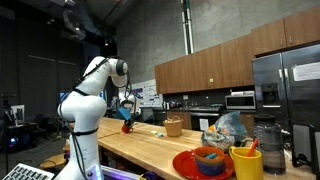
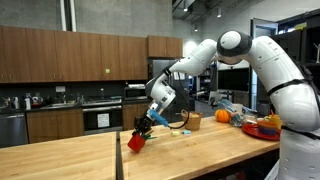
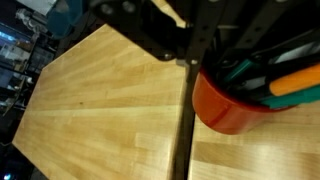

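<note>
A red cup (image 3: 225, 108) holding teal and orange pens (image 3: 290, 80) fills the right of the wrist view. My gripper (image 3: 205, 62) is shut on its rim, with one dark finger (image 3: 188, 70) down the cup's outside. In both exterior views the cup (image 2: 136, 141) (image 1: 126, 126) hangs tilted just above the wooden countertop (image 2: 70, 160), under the gripper (image 2: 146, 125). Whether the cup's bottom touches the wood cannot be told.
A red plate with a bowl (image 1: 205, 160), a yellow cup (image 1: 246, 162) and a small basket (image 1: 173, 126) stand further along the counter. A small pumpkin (image 2: 222, 116) and other items (image 2: 262, 125) lie beside the robot's base. A dark gap runs between two wooden tabletops.
</note>
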Controlling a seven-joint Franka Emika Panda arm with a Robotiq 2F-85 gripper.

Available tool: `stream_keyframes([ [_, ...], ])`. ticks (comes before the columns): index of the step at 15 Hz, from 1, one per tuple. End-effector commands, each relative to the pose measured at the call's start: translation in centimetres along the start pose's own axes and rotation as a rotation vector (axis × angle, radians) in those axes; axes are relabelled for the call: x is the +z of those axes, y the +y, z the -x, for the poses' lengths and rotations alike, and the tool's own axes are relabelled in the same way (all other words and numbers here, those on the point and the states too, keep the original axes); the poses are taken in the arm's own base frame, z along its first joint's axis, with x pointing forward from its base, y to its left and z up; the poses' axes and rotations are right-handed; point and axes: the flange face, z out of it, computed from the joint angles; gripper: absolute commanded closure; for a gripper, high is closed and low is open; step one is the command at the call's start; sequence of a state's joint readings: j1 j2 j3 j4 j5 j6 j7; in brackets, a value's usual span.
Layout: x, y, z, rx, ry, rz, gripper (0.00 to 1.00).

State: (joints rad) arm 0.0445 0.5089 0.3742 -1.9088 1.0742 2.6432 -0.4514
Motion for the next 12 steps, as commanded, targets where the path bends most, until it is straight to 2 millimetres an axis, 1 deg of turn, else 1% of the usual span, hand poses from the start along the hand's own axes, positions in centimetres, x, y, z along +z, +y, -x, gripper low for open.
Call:
stream_keyframes([
  [1,-0.3,4.4,0.6,0.096,0.054,0.031,0.98],
  [3,-1.0,5.2,0.6,0.164,0.087,0.003,0.98],
  [5,-1.2,5.9,0.8,0.221,0.111,-0.033,0.98],
  [12,-3.3,9.1,1.2,0.325,0.201,-0.175,0.98],
])
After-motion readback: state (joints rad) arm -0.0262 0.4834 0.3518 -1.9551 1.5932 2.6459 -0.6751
